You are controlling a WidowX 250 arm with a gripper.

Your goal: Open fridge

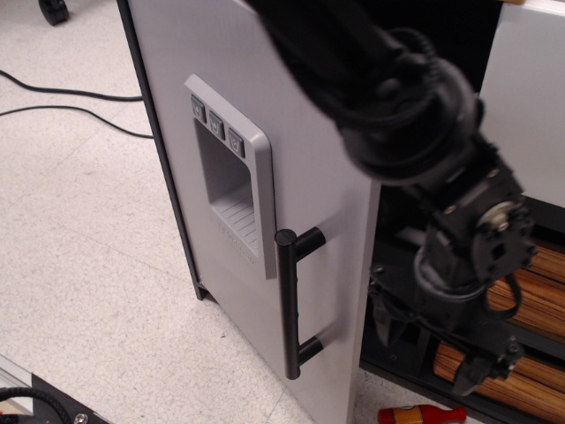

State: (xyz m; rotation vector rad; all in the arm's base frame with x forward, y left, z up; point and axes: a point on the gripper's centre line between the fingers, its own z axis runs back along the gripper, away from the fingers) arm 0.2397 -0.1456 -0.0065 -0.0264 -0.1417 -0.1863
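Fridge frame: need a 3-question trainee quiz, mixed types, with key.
1. True or false: the fridge door is shut flush with its frame.
2. The handle is: A) a round knob B) a vertical black bar C) a strap
3. Fill in: the dispenser has ___ buttons.

Key: 1 false, the door stands ajar; the gripper is off the handle, right of the door edge. 2 B. 3 three.
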